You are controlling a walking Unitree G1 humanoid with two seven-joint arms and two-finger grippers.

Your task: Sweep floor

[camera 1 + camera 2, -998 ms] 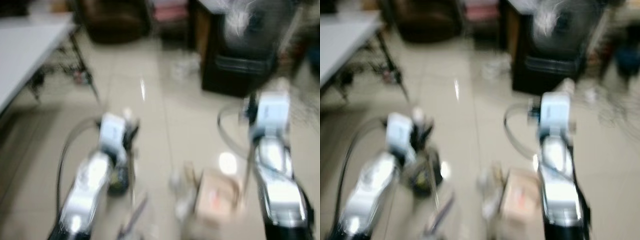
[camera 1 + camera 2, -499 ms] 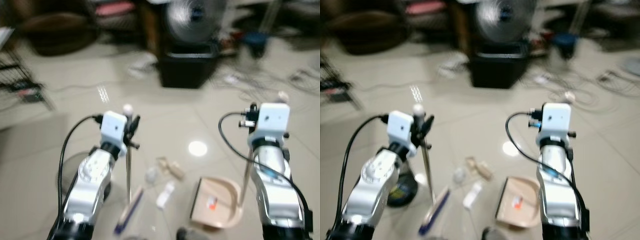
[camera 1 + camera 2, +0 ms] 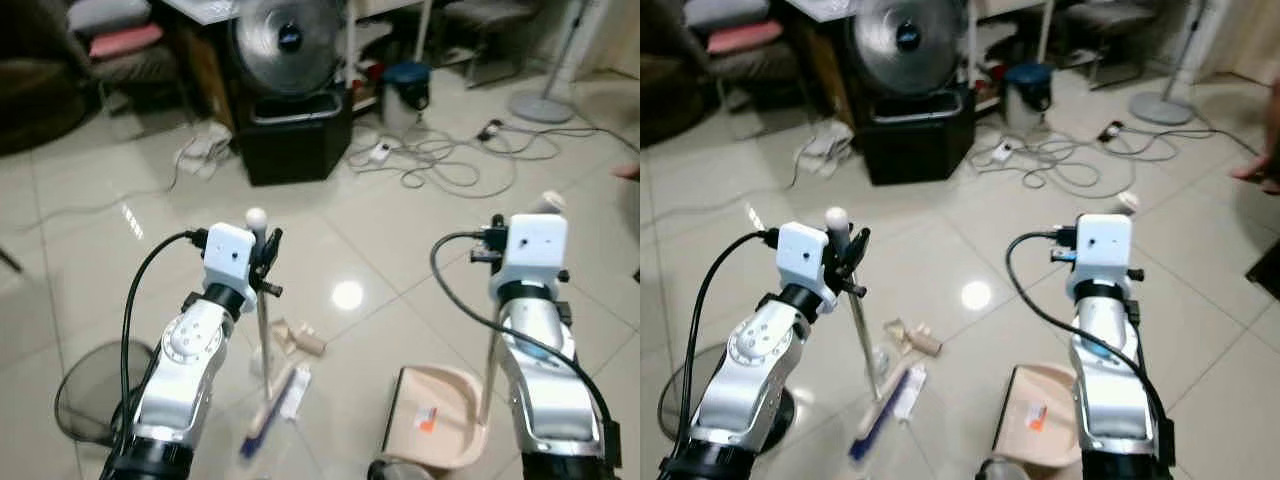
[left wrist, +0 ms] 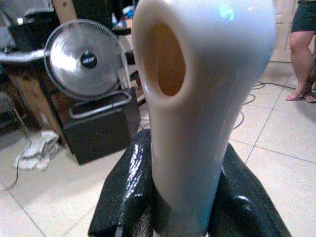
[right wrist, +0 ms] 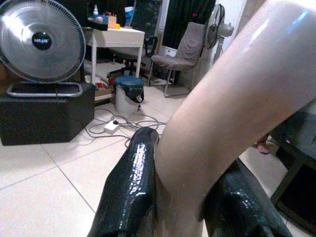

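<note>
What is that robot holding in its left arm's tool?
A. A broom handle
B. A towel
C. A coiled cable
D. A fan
A: the left tool is shut around the pale handle top of the broom, whose pole runs down to the brush head on the tiled floor, while the right tool grips the dustpan by its handle.

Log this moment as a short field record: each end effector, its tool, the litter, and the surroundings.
left end effector: shut on the broom handle, held near its white top
broom head: down on the tile floor, blurred
right end effector: shut on the dustpan handle
dustpan: beige, resting on the floor in front of the right arm
litter: small scraps by the broom head
mesh bin: on the floor beside the left arm
background: fan on a black box, loose cables
</note>
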